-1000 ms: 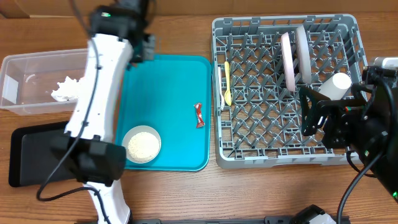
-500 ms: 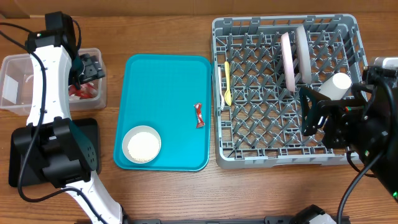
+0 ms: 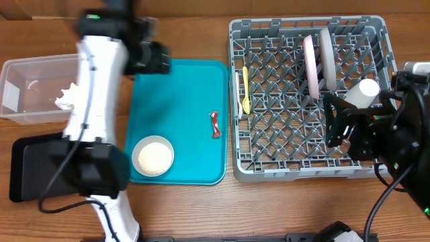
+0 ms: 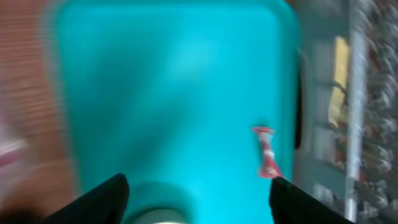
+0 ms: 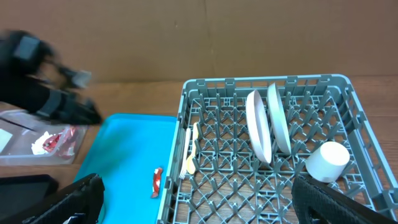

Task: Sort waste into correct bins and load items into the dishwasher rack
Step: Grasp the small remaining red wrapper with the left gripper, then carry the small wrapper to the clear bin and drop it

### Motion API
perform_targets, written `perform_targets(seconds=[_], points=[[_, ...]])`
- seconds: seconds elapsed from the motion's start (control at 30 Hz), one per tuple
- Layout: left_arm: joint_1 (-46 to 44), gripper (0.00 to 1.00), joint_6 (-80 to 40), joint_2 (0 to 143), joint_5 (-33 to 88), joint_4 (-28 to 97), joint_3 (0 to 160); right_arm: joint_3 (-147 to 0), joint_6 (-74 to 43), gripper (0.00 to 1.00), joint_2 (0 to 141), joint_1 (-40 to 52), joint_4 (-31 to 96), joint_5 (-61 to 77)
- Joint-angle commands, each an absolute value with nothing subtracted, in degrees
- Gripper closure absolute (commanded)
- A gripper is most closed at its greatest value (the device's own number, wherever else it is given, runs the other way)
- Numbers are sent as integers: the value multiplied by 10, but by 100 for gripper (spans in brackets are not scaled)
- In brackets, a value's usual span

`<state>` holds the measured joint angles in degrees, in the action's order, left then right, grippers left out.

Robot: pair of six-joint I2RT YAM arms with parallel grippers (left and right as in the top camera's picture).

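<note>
My left gripper point(image 3: 153, 59) hangs open and empty over the far left corner of the teal tray point(image 3: 191, 87). Its view is blurred. A red wrapper point(image 3: 215, 124) point(image 4: 267, 158) lies on the tray's right side, ahead of the left fingers point(image 4: 99, 199). A pale bowl of rice grains point(image 3: 153, 156) sits at the tray's near left. The clear tub point(image 3: 27, 91) holds a white napkin point(image 3: 67, 101) and a red wrapper point(image 5: 59, 142). The grey rack point(image 3: 269, 154) holds two upright plates point(image 3: 311, 64), a white cup point(image 3: 366, 91), a yellow spoon point(image 3: 246, 91) and a white fork. My right gripper point(image 3: 332, 122) stands open over the rack.
A shallow black tray point(image 3: 40, 168) lies at the near left, in front of the clear tub and partly under the left arm. The teal tray's right edge runs close along the rack's left wall. Bare wooden table shows in front of the tray and rack.
Half a second ago the left gripper was at the clear tub with a red wrapper by its fingers. It has swung right to the teal tray, empty. The right arm has not moved.
</note>
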<state>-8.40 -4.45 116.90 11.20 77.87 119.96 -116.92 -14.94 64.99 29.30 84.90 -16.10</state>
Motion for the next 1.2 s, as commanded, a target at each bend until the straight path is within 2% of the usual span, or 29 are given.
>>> perform_targets(seconds=[0.0, 0.07, 0.1, 0.2, 0.53, 0.57, 0.7, 0.8, 0.9, 1.0, 1.17], points=[[-178, 25, -110, 1169, 108, 730, 1086, -1170, -149, 0, 648, 295, 847, -169], [-218, 26, -169, 1169, 105, 674, 1010, -1170, -149, 0, 648, 295, 847, -169], [-235, 35, -216, 1169, 105, 630, 956, -1170, -149, 0, 648, 295, 847, -169], [-238, 47, -256, 1169, 138, 564, 893, -1170, -149, 0, 648, 295, 847, -169], [-238, 55, -301, 1169, 160, 425, 779, -1170, -149, 0, 648, 295, 847, -169], [-238, 64, -301, 1169, 159, 423, 777, -1170, -149, 0, 648, 295, 847, -169], [-238, 78, -300, 1169, 156, 395, 777, -1170, -149, 0, 648, 295, 847, -169], [-238, 96, -300, 1169, 146, 403, 777, -1170, -149, 0, 648, 295, 847, -169], [-234, 96, -300, 1168, 149, 412, 782, -1170, -149, 0, 648, 295, 847, -169], [-210, 96, -277, 1164, 149, 484, 835, -1170, -149, 0, 648, 295, 847, -169], [-127, 96, -194, 1156, 106, 699, 1061, -1170, -149, 0, 648, 295, 847, -169]])
